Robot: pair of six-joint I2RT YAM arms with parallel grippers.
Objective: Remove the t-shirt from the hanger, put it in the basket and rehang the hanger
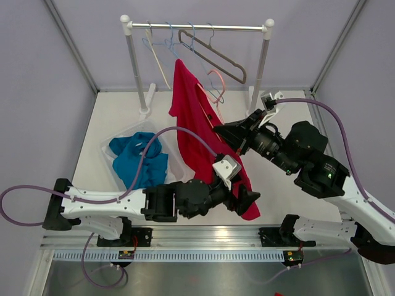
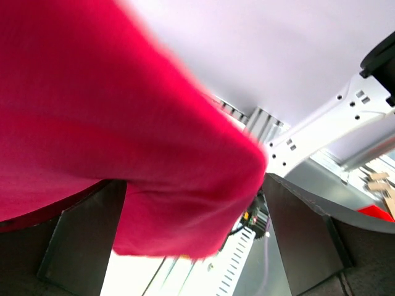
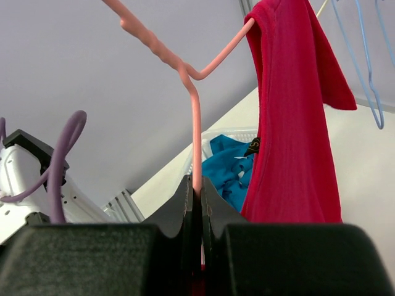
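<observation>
The red t-shirt point(image 1: 197, 132) hangs long and twisted from a pink hanger point(image 1: 217, 83), one shoulder still over the hanger's end point(image 3: 250, 24). My right gripper point(image 3: 195, 191) is shut on the pink hanger's wire point(image 3: 195, 123), holding it below the rail. The shirt point(image 3: 296, 123) drapes down beside those fingers. My left gripper point(image 1: 250, 200) is at the shirt's lower hem, near the table's front. Its jaws stand wide open, and the red cloth point(image 2: 123, 123) hangs loosely between the left gripper's point(image 2: 191, 246) dark fingers point(image 2: 80, 240).
A white clothes rack point(image 1: 197, 27) at the back carries light blue hangers point(image 1: 162, 43) and a brown hanger point(image 1: 216, 58). A clear bin point(image 1: 114, 137) at the left holds a blue garment point(image 1: 139, 160). The right arm's body reaches across the table's right side.
</observation>
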